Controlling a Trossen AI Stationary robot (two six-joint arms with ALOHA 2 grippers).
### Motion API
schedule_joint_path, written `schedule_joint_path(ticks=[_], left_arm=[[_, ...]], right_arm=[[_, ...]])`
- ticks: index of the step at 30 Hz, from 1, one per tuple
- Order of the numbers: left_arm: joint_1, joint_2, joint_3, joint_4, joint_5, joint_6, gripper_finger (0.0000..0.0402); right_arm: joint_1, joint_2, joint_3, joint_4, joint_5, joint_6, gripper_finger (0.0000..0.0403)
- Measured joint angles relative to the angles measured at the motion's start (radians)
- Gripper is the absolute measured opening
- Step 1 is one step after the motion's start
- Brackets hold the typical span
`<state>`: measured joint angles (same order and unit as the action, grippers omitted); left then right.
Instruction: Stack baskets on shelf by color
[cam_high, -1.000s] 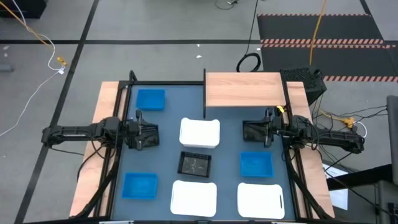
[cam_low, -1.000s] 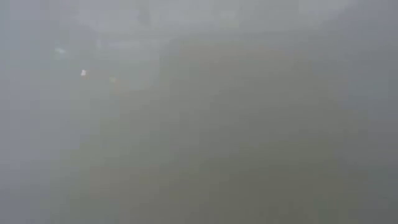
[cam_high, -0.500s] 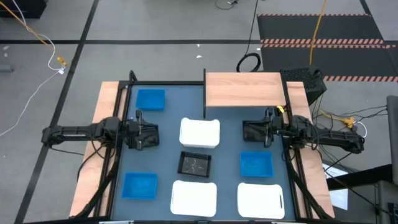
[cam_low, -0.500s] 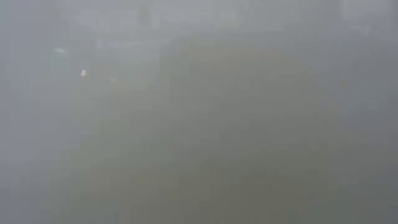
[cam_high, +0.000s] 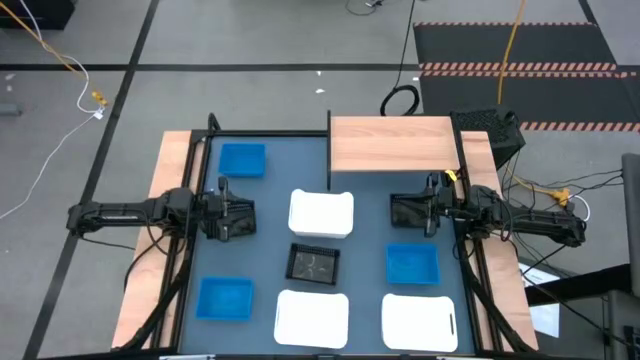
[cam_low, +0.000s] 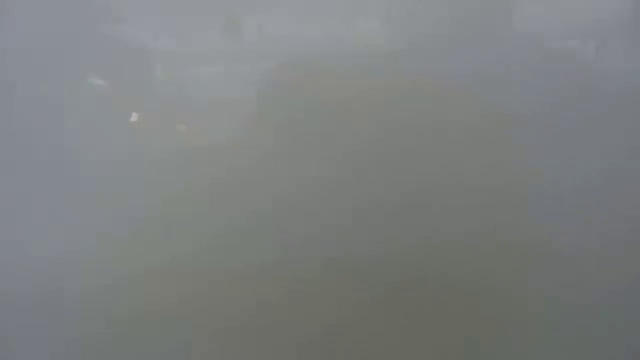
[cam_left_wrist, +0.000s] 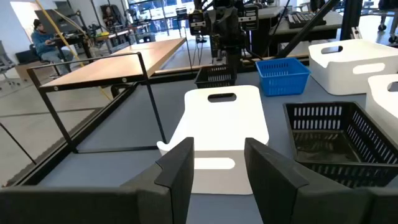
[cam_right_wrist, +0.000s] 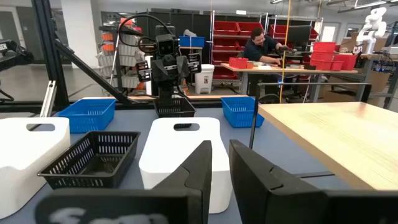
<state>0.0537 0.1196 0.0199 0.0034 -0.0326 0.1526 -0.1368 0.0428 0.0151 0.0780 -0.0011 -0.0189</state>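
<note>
Nothing stacked yet; shelf (cam_high: 392, 143) bare. My left gripper (cam_high: 243, 216) gapes, right gripper (cam_high: 403, 211) nearly clenched, empty. Next: grab the middle white basket (cam_high: 321, 213).

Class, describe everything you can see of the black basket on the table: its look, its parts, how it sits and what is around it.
The black basket is a small rectangular tray, apparently plastic, with slatted walls and a solid base. It sits upright and empty on the dark tabletop, near the middle, touching nothing. One white basket lies beyond it and another white one nearer the front edge. Neither gripper holds it.
</note>
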Motion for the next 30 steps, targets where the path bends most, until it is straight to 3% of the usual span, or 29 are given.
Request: schedule_joint_path(ticks=[10, 19, 25, 30], left_arm=[[0.000, 0.000, 0.000, 0.000, -0.001, 0.000, 0.0145], [0.000, 0.000, 0.000, 0.009, -0.103, 0.258, 0.0145], [0.000, 0.000, 0.000, 0.024, -0.141, 0.345, 0.0145], [0.000, 0.000, 0.000, 0.070, -0.153, 0.309, 0.0145]], right_arm=[[0.000, 0.000, 0.000, 0.012, 0.000, 0.007, 0.0047], [0.000, 0.000, 0.000, 0.096, 0.000, 0.343, 0.0047], [0.000, -0.001, 0.000, 0.174, 0.000, 0.321, 0.0047], [0.000, 0.000, 0.000, 0.133, 0.000, 0.297, 0.0047]])
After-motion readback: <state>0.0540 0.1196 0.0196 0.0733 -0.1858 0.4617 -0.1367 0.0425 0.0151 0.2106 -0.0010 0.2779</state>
